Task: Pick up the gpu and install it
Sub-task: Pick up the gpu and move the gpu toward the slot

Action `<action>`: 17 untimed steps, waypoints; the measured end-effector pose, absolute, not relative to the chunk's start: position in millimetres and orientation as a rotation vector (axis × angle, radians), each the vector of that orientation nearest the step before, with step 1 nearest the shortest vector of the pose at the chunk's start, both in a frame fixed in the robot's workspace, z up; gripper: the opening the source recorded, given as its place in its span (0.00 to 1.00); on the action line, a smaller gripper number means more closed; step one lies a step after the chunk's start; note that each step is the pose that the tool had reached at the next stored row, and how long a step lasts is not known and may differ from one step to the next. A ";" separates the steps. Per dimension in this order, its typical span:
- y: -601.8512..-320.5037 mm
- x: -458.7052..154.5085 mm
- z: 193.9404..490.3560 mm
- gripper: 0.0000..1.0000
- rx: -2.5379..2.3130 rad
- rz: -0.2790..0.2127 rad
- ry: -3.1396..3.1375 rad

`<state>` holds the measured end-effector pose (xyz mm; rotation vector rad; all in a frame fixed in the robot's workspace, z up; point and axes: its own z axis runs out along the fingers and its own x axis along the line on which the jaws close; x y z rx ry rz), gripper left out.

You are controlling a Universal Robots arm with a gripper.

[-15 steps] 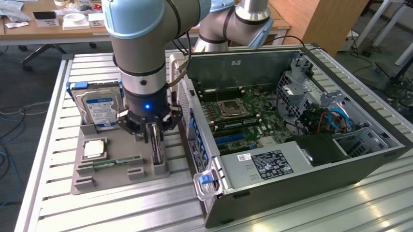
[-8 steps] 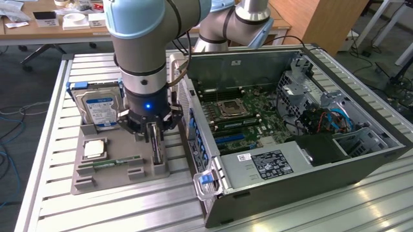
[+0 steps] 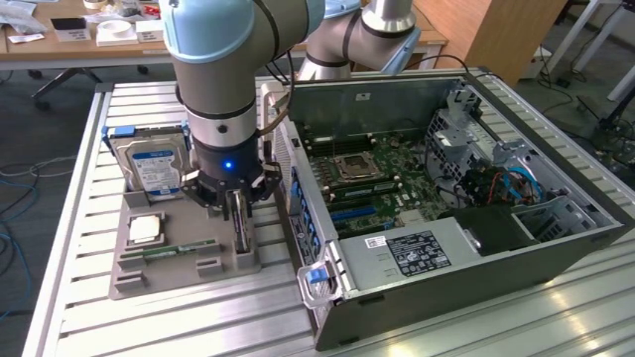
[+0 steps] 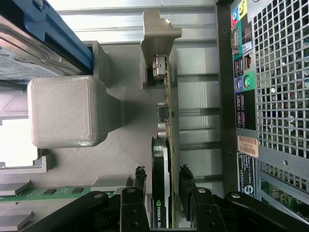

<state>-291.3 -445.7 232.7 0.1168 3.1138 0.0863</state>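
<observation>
Squarely astride the gpu (image 4: 159, 162), upright in the grey tray (image 4: 128, 162): spread pincer (image 4: 162, 171).

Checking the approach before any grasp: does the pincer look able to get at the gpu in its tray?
Likely yes: the open pincer straddles the gpu standing on edge in the grey tray, with the hard drive and computer case off to either side.

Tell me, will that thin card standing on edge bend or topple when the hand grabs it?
Probably stiff: the card looks like a rigid board with a metal end plate. Likely tippy, since it stands on its thin edge in the grey stand. Exposed parts look fragile.
</observation>
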 end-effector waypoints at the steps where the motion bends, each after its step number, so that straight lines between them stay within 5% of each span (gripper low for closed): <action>1: -445.7 -291.3 232.7 0.42 0.117 0.086 3.114; 17: -443.5 -291.3 232.6 0.40 0.117 0.086 3.114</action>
